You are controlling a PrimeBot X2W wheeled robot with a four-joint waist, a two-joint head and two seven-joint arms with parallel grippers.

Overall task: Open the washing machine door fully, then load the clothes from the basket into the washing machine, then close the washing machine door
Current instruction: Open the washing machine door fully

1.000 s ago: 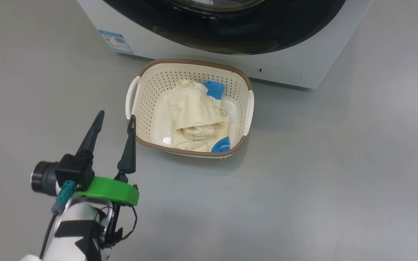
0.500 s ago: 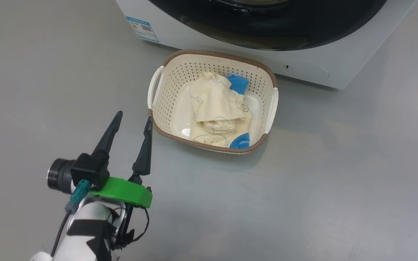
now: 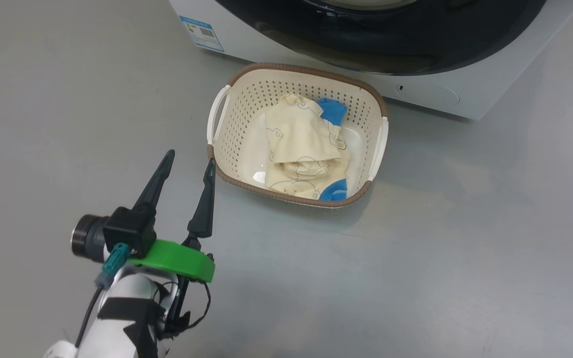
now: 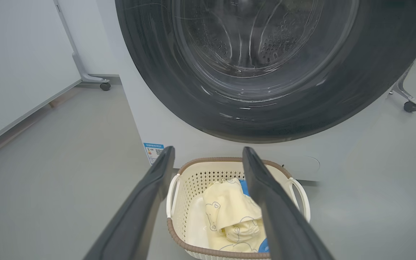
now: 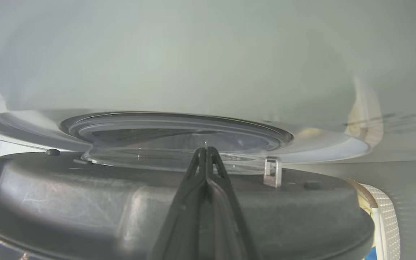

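The white washing machine [image 3: 430,94] stands at the top of the head view, its black-rimmed door [image 3: 391,44] above the cream basket [image 3: 246,79]. Pale yellow and blue clothes [image 3: 301,144] lie in the basket. My left gripper [image 3: 190,157] hovers open and empty, just left of the basket's near corner. In the left wrist view its open fingers [image 4: 208,148] frame the basket [image 4: 179,231] and clothes [image 4: 229,213] below the door [image 4: 157,72]. My right gripper [image 5: 206,148] is shut, lying over the door's grey inner face [image 5: 67,195] beside its metal latch hook [image 5: 272,171]; the door stands ajar from the white front [image 5: 193,72].
Grey floor [image 3: 416,273] spreads around the basket. A blue label [image 4: 154,151] marks the machine's lower corner. Wheeled stand feet sit on either side of the machine [image 4: 103,86] [image 4: 410,106], with a white panel [image 4: 13,72] on the left.
The head camera has moved, so the whole picture has slid to the right and slightly up. The left gripper stays open near the basket; the clothes lie as before.
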